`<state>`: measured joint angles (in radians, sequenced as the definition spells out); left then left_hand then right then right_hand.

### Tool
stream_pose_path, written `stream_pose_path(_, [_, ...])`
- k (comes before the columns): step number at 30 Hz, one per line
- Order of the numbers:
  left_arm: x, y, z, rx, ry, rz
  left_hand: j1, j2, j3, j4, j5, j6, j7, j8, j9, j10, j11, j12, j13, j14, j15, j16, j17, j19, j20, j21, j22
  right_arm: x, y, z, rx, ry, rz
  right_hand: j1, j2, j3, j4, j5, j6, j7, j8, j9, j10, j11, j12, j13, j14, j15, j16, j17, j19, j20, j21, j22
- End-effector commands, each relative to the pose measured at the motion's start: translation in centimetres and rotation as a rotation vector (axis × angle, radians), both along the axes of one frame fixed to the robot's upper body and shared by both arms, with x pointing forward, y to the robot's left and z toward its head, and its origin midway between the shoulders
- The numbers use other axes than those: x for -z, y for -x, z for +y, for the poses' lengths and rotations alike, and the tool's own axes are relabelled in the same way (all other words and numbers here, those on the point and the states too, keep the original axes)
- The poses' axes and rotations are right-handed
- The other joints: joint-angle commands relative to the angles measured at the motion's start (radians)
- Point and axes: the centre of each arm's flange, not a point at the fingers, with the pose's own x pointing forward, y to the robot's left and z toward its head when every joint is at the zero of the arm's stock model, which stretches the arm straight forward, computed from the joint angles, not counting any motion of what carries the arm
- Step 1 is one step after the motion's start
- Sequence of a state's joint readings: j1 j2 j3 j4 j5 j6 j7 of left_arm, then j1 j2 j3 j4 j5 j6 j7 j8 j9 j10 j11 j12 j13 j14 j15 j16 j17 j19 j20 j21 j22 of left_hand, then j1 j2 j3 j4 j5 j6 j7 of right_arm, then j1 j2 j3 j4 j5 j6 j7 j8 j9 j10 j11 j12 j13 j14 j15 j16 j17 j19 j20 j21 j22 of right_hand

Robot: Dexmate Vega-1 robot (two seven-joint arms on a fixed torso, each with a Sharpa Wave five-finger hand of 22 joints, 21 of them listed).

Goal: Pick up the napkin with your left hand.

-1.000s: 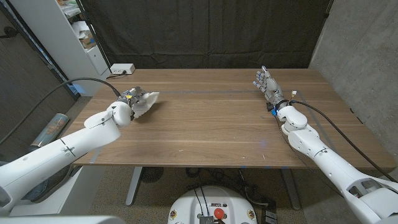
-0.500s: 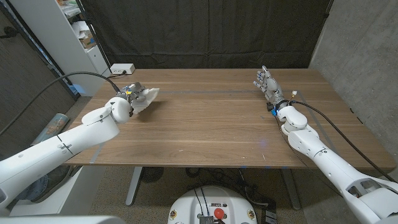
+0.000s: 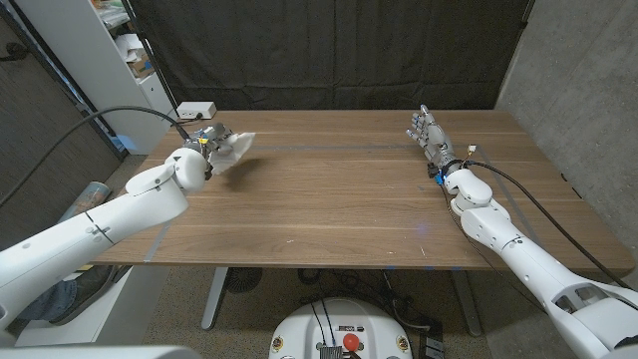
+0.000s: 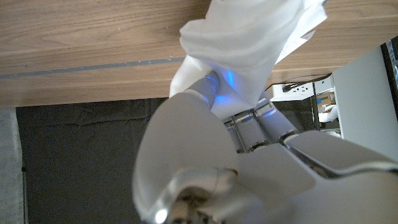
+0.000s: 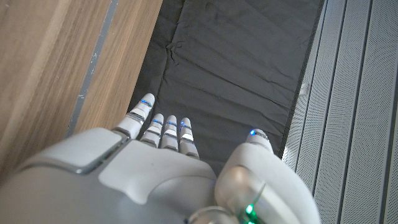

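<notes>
Your left hand [image 3: 207, 145] grips the napkin [image 3: 233, 149] above the table's [image 3: 329, 199] far left, so finish lifting, while your right hand [image 3: 427, 135] waits open-fingered.

A long wooden counter [image 3: 329, 199] with a brown grain is seen across the head view, and a faint straight seam is carried along its far part. At its far left edge a small white box [image 3: 195, 111] with a cable is placed. A black cloth curtain [image 3: 329, 50] is hung behind the counter. A white shelving unit [image 3: 120, 60] holding assorted items is stood at the left, and a grey concrete wall [image 3: 573, 70] is seen at the right. A grey ribbed panel [image 5: 354, 106] is shown beside the curtain in the right wrist view.
</notes>
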<state>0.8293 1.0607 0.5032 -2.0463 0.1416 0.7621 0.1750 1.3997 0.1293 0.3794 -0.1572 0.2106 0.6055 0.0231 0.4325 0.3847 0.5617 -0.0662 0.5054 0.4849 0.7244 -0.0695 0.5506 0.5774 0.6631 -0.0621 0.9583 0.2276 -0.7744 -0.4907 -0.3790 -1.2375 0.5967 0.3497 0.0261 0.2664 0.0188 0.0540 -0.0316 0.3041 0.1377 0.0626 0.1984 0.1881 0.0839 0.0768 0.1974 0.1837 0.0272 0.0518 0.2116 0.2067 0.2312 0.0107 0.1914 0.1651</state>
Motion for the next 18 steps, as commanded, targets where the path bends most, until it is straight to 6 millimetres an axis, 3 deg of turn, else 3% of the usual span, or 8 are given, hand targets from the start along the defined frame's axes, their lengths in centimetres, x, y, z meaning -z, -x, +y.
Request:
stream_pose_path(1, [-1.0, 0.4, 0.1, 0.006, -0.010, -0.026, -0.012, 0.000, 0.012, -0.001, 0.004, -0.002, 0.002, -0.002, 0.002, 0.000, -0.001, -0.004, 0.006, 0.002, -0.044, -0.003, 0.004, -0.007, -0.020, 0.010, 0.000, 0.0, -0.2, 0.1, 0.000, -0.003, 0.000, 0.000, 0.009, -0.003, 0.000, -0.004, 0.011, -0.001, -0.001, 0.002, 0.006, 0.003, -0.003, 0.005, 0.005, -0.002, -0.003, 0.004, 0.007, 0.004, -0.001, 0.005])
stream_pose_path(18, [-2.5, 1.5, 0.1, 0.108, 0.029, -0.077, -0.019, -0.001, 0.014, 0.000, 0.004, 0.003, 0.003, -0.004, 0.001, 0.006, 0.001, -0.005, 0.014, 0.009, -0.044, -0.006, 0.011, -0.012, -0.024, 0.028, -0.009, -0.5, -0.8, 0.6, -0.001, 0.001, -0.003, 0.000, 0.010, -0.005, 0.000, -0.004, 0.010, 0.001, -0.001, 0.002, 0.006, 0.002, -0.003, 0.005, 0.004, -0.001, -0.004, 0.004, 0.007, 0.004, -0.001, 0.005])
